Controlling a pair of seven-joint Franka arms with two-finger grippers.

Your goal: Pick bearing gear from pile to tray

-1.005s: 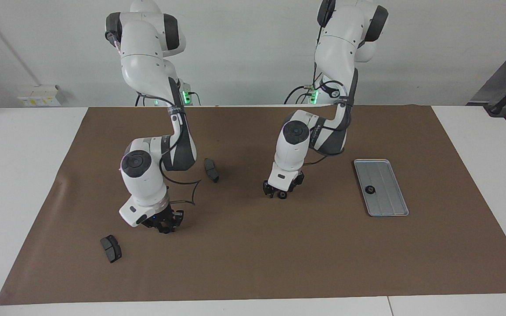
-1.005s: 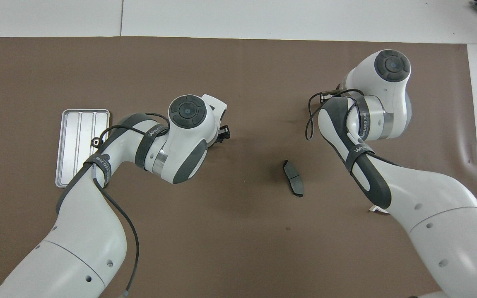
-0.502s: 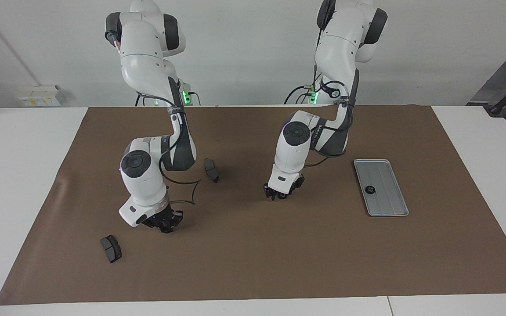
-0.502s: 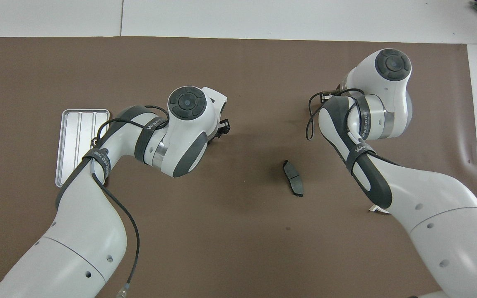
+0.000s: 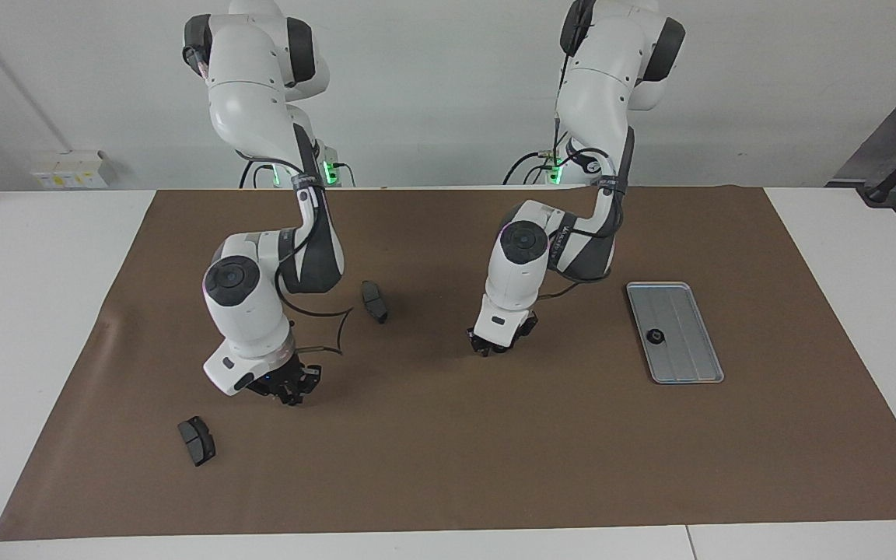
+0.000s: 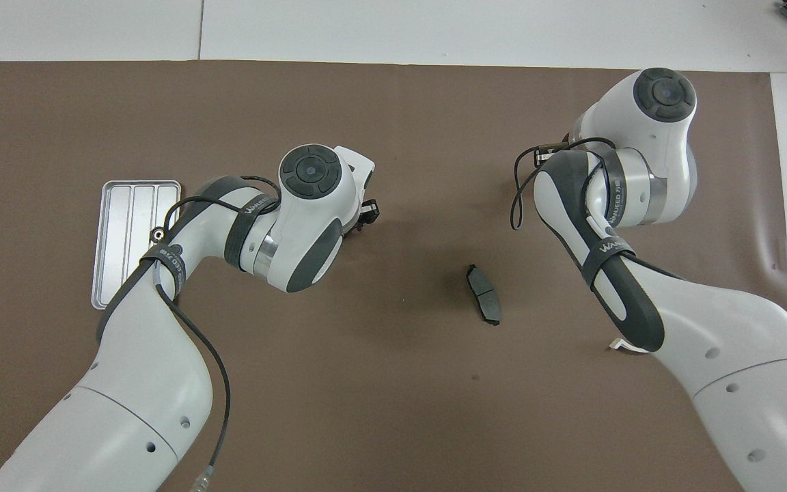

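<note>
Closest to the robots among the loose parts lies a dark grey brake pad (image 5: 374,301) on the brown mat (image 5: 448,467), between the two arms and well apart from either set of fingertips; the overhead view shows it too, lying lengthwise (image 6: 484,294). Next out is the left gripper (image 5: 492,348), pointing down low over the middle of the mat; whether its fingers are spread, pressed together or pinching something cannot be told, and no gear shows at their tips. In the overhead view only a dark bit of this gripper (image 6: 368,215) pokes out from under the wrist. The silver ribbed tray (image 5: 675,332) sits flat well away from those fingers, toward the left arm's end of the table, and one small black round gear (image 5: 656,336) rests inside it, near the long rim that faces the gripper. Farther out, the right gripper (image 5: 286,389) hangs low over the mat toward the right arm's end; the state of its fingers cannot be told either. Farthest from the robots, a second brake pad (image 5: 197,440) lies just past those fingers, apart from them.
</note>
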